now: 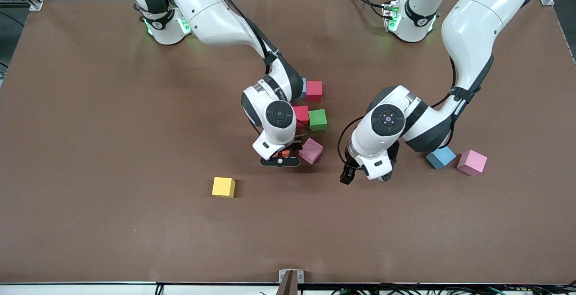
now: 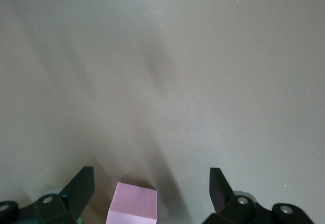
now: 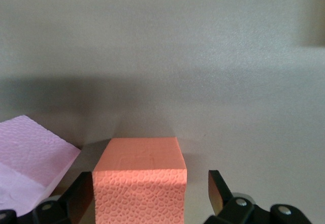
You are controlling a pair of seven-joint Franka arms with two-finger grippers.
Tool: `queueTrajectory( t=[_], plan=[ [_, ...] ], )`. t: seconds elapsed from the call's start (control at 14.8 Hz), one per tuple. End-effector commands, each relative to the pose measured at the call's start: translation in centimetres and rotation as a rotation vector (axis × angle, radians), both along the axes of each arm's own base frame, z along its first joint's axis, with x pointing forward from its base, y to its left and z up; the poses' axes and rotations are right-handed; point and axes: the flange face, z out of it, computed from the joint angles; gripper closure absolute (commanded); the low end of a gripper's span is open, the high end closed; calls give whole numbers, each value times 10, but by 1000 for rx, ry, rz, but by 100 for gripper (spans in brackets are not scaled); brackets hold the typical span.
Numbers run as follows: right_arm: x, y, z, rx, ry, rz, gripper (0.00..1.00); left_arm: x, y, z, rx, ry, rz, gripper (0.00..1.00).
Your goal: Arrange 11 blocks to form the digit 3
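My right gripper (image 1: pixel 281 159) is low over the table's middle and open. An orange block (image 3: pixel 139 183) rests on the table between its fingers, with a clear gap to one finger (image 3: pixel 217 188). Beside the orange block (image 1: pixel 284 153) lies a pink block (image 1: pixel 311 150) (image 3: pixel 30 158), turned askew. Farther from the front camera sit a green block (image 1: pixel 317 119), two red blocks (image 1: pixel 300 114) (image 1: pixel 314 91) and a partly hidden light blue block (image 1: pixel 303 87). My left gripper (image 1: pixel 365 177) hangs open over bare table. In the left wrist view a pale pink block (image 2: pixel 133 206) shows between the open left gripper's (image 2: pixel 152 176) fingers, touching neither.
A yellow block (image 1: pixel 223 187) lies alone, nearer the front camera, toward the right arm's end. A light blue block (image 1: pixel 441 157) and a pink block (image 1: pixel 472 162) sit side by side under the left arm's elbow. The brown mat (image 1: pixel 135 223) covers the table.
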Motion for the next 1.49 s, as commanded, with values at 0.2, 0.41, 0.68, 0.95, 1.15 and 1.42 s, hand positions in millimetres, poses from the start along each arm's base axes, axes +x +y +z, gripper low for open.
queueTrajectory(
  t=[0.2, 0.41, 0.68, 0.95, 1.15, 1.42],
  plan=[
    [30, -31, 65, 55, -17, -68, 0, -11, -16, 2, 12, -1, -40, 0],
    [42, -64, 90, 20, 31, -120, 0, -18, -27, -1, 14, 4, -59, 0],
    [66, -134, 124, -19, 113, -214, 0, -44, -68, -12, 28, -2, -140, 0],
    [89, -212, 131, -104, 90, -317, 0, -60, -99, -54, 69, 16, -179, 0],
    [98, -228, 124, -107, 70, -343, 0, -69, -108, -69, 81, 31, -199, 0],
    [115, -247, 113, -52, -9, -318, 0, -76, -113, -86, 86, 55, -211, 0]
  ],
)
